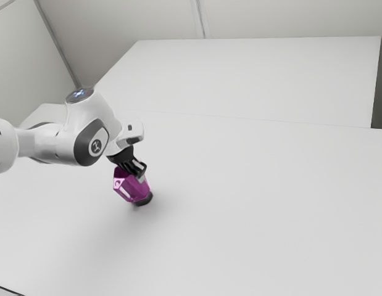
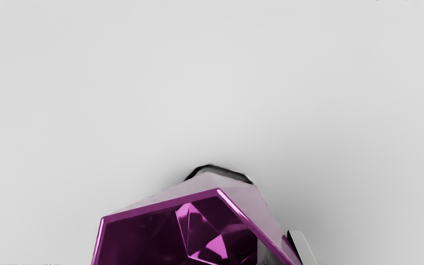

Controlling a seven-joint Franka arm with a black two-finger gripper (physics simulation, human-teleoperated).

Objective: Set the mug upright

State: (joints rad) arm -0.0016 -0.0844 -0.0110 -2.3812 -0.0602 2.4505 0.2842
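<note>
The purple faceted mug [image 1: 132, 187] leans in the exterior view, its mouth toward the upper left and its dark base toward the lower right. At its upper side is the gripper [image 1: 141, 172], shut on the mug's wall. Looking from the hand, the mug [image 2: 197, 198] shows its open mouth and shiny inner facets, with the dark base beyond. One finger of the gripper [image 2: 286, 253] lies against the outside of the wall; a grey and black piece inside the rim appears to be the other. Whether the base touches the table cannot be told.
A broad white table [image 1: 258, 203] surrounds the mug, with a soft shadow near the base. Farther back in the exterior view stands a large white panel or surface [image 1: 252, 80]. A dark thin line crosses the lower left corner.
</note>
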